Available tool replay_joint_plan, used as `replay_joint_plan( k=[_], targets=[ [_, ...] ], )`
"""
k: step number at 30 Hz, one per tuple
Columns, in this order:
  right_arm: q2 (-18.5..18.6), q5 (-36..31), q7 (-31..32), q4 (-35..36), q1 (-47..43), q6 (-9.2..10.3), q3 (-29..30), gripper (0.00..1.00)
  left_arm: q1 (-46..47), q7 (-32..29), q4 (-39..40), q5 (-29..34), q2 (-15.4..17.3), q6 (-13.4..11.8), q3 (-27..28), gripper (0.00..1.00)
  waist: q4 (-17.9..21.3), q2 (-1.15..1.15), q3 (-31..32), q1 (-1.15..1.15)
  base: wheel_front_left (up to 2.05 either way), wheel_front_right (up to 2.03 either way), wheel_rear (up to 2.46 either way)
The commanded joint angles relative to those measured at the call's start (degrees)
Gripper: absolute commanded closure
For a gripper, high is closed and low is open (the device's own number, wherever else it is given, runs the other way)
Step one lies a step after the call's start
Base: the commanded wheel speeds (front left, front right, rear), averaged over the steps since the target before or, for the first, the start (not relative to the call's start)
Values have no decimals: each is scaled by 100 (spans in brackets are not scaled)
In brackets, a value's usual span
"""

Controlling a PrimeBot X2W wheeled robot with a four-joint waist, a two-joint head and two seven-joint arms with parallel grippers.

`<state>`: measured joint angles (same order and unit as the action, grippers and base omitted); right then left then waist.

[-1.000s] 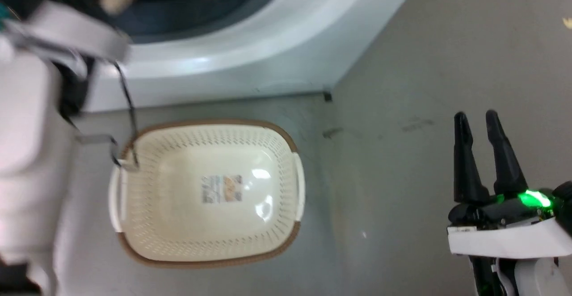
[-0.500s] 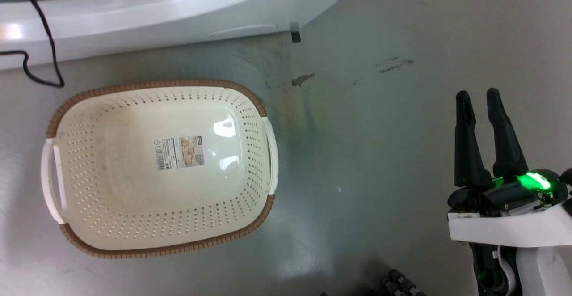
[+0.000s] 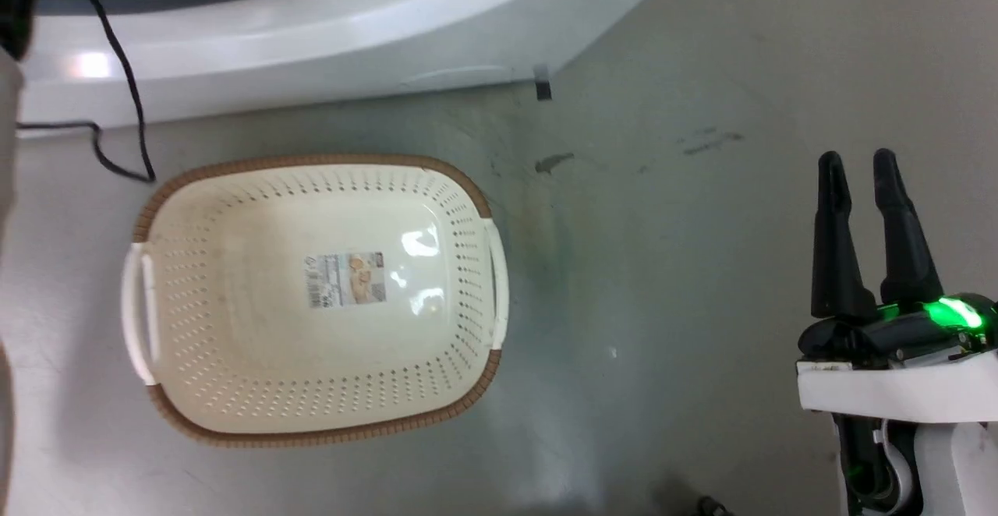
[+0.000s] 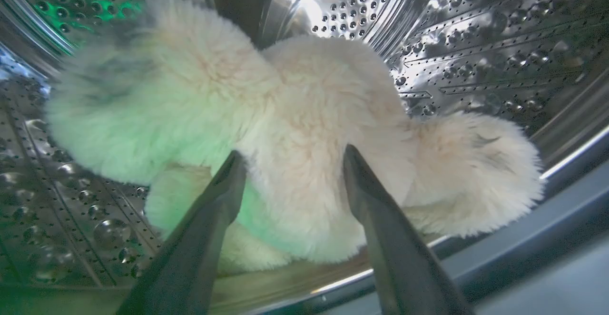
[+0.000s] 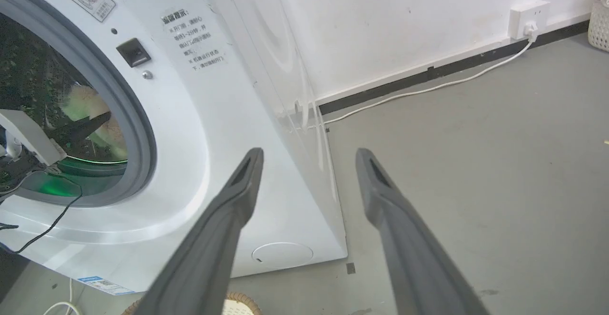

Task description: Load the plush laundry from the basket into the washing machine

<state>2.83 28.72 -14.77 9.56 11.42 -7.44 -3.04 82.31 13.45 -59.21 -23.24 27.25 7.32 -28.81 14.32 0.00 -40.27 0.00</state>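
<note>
Both spread: left gripper [image 4: 292, 153] inside washing machine [image 4: 476, 44], tips flanking plush laundry [image 4: 190, 96] near its rim; right gripper [image 3: 858, 156] idle. Risk: fur snags on retreat, toy tumbles out.

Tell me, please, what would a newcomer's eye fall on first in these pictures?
The fluffy cream plush laundry lies inside the shiny steel drum of the washing machine, in front of the open left gripper. On the grey floor before the machine stands the basket, with just a label on its bottom, and the right gripper hangs open to its right.
</note>
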Motion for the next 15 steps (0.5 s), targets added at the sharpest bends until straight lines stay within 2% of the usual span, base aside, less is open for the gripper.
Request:
replay_joint_plan(
  k=[1, 5, 10, 15],
  targets=[
    [5, -58, -23, -31, 66, -5, 21, 0, -147, 65, -51, -75, -58, 16, -37, 0, -142, 0, 251, 0, 0, 0, 0],
    [5, -195, -23, -115, 0, -5, 38, 0, -627, 145, 32, -317, -184, 16, 3, 0, -331, 0, 782, 0, 0, 0, 0],
    [5, -350, -23, -225, -174, -5, 147, 0, -1671, 152, 890, -513, -355, 16, 320, 0, -673, 0, 1599, 0, 0, 0, 0],
    [5, -480, -23, -386, -484, -5, 170, 0, -2989, 153, 1850, -403, -619, -24, 721, 0, -1093, 0, 2457, 0, 0, 0, 0]
  ],
)
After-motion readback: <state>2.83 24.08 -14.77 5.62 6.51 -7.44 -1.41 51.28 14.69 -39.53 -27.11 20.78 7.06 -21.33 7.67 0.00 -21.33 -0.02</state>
